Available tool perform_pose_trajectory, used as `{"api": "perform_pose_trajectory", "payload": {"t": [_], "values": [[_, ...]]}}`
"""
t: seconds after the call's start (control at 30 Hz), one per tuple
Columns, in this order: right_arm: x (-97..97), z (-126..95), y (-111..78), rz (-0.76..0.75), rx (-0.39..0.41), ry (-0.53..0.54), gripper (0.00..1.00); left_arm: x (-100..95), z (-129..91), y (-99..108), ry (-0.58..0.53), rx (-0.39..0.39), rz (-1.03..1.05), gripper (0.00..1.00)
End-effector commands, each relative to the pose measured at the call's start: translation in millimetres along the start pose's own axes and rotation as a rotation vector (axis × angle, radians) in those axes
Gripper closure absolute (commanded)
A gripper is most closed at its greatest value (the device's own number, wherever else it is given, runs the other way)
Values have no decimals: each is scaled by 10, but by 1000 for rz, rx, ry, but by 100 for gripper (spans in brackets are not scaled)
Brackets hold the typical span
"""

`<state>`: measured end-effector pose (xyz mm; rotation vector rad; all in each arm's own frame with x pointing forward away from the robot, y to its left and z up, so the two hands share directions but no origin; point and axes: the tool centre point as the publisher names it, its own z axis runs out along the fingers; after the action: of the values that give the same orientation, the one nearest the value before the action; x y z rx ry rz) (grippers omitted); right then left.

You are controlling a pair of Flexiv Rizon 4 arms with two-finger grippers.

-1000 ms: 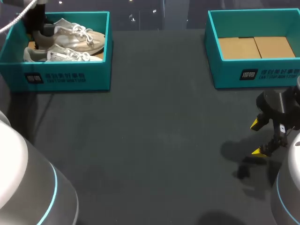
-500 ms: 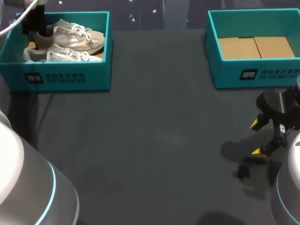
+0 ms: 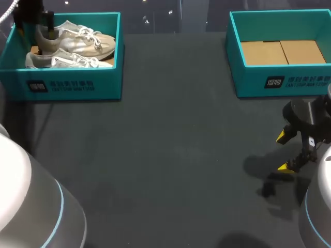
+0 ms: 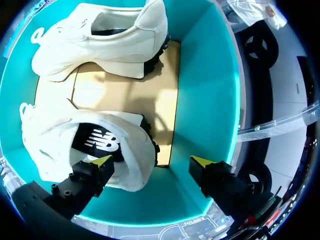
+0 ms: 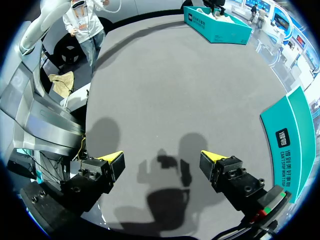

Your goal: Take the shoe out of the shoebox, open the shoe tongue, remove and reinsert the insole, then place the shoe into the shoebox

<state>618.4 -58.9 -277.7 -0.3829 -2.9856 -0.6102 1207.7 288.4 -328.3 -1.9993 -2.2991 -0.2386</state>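
Shoe (image 4: 90, 145) nearest the left gripper (image 4: 152, 161) lies in the shoebox (image 4: 210, 75), heel just under one yellow tip, while that gripper has lifted away from the pair, fingers spread wide and empty, so putting it in looks just finished.
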Motion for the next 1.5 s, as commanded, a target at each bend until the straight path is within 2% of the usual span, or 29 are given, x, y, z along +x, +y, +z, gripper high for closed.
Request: {"api": "perform_pose_trajectory", "payload": {"t": [0.03, 0.27, 0.47, 0.57, 0.8, 1.2, 1.5], "values": [[11, 2, -1, 0, 1, -2, 0, 71, -340, -253, -27, -38, 7, 0], [11, 2, -1, 0, 1, -2, 0, 131, -675, -444, -66, -52, 20, 0], [11, 2, -1, 0, 1, -2, 0, 249, -928, -790, -88, -50, 55, 0], [11, 2, -1, 0, 1, -2, 0, 293, -988, -981, -87, -39, 66, 0], [11, 2, -1, 0, 1, -2, 0, 336, -1024, -1336, -57, -11, 74, 0], [11, 2, -1, 0, 1, -2, 0, 336, -1024, -1336, -57, -11, 74, 0], [11, 2, -1, 0, 1, -2, 0, 293, -904, -1601, -56, 13, 96, 0]]}}
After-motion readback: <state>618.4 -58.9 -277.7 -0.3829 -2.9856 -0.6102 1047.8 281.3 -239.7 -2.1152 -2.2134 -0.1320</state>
